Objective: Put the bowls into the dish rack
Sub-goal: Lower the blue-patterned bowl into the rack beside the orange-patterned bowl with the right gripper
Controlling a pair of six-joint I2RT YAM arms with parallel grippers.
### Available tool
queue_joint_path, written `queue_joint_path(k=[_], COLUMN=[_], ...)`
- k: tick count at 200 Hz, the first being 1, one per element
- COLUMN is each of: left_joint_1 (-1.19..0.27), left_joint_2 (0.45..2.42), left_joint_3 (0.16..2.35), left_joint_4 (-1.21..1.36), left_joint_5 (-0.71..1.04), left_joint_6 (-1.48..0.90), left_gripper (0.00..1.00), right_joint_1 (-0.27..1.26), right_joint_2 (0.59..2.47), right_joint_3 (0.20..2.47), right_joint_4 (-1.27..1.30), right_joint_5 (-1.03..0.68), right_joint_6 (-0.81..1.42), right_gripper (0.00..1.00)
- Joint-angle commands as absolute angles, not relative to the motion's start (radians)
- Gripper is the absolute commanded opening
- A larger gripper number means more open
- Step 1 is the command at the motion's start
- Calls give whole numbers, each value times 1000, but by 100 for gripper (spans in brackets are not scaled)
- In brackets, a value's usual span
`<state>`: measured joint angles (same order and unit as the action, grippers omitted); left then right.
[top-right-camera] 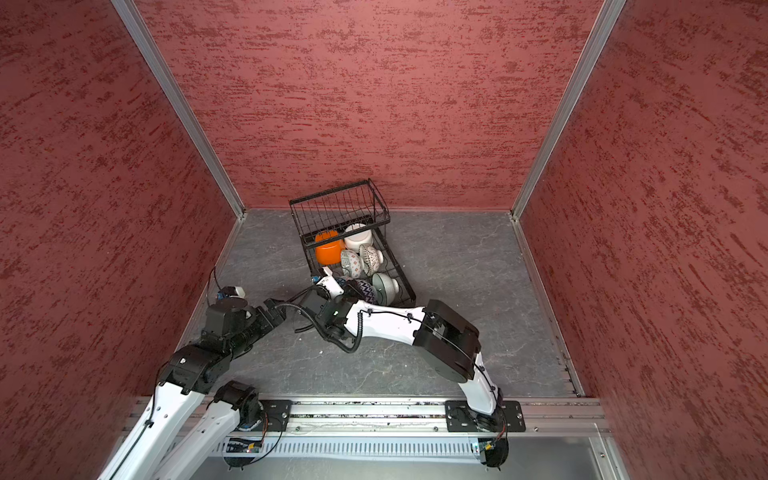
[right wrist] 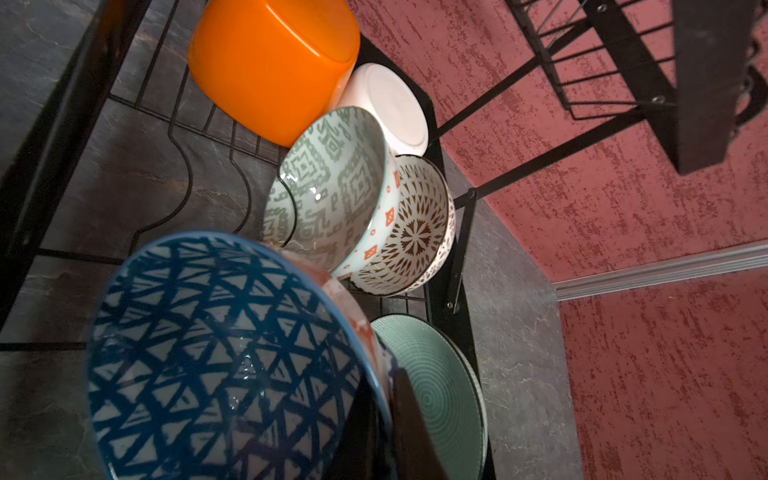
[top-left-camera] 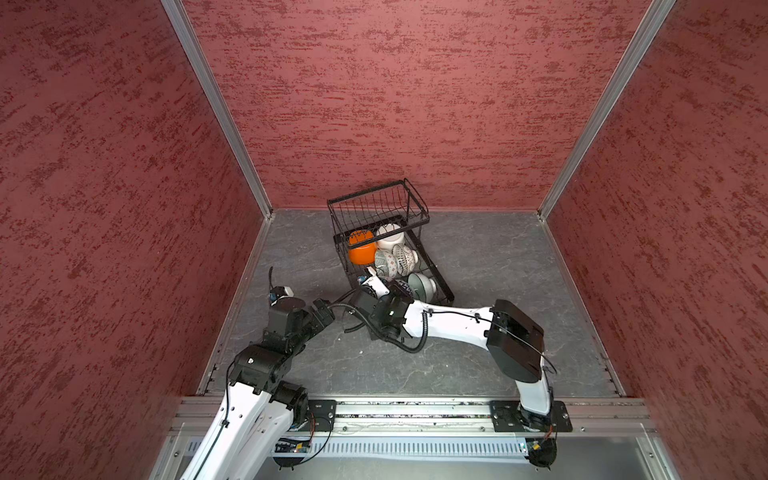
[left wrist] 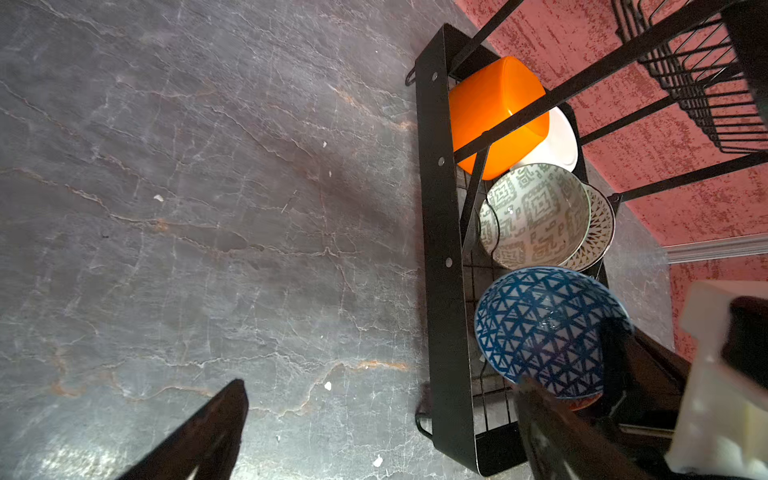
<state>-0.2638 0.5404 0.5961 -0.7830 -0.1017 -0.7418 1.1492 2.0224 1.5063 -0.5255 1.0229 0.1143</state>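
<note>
The blue bowl (right wrist: 224,357) stands on edge at the near end of the rack (left wrist: 442,249), just beside the pale green bowl (right wrist: 432,390), with the other bowls (right wrist: 332,187) lodged farther in; whether it bears on the rack cannot be told. Risk: released before it seats between the dividers (right wrist: 183,166), it could roll off the near end or strike the pale green bowl. The right gripper (right wrist: 386,424) is clenched on its rim; the left gripper (top-left-camera: 323,314) hangs wide open and empty, left of the rack.

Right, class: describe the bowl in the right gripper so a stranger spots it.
Find the black wire rack. At its near end the right gripper grips the blue bowl. Only it has a triangle lattice inside; the green bowl beside it has rings.
</note>
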Motion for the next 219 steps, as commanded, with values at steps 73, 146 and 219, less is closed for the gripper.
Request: queue_joint_path(k=[73,146,219], left_joint_1=[-168,-134,-111], left_joint_2=[577,588,589], left_joint_3=[563,550,538], left_joint_4=[-697,-683,-677], left_joint_5=[15,49,66], left_joint_6=[-686,-678,-672], left_gripper=[99,99,99], right_joint_1=[1165,1169,1184], right_joint_2=[2101,2153,2200], right_joint_3=[1579,1588,1596], right_joint_4=[-533,-531,-540], right_joint_5=[1203,1221,1247], right_joint_6=[158,167,166], right_gripper=[0,0,0])
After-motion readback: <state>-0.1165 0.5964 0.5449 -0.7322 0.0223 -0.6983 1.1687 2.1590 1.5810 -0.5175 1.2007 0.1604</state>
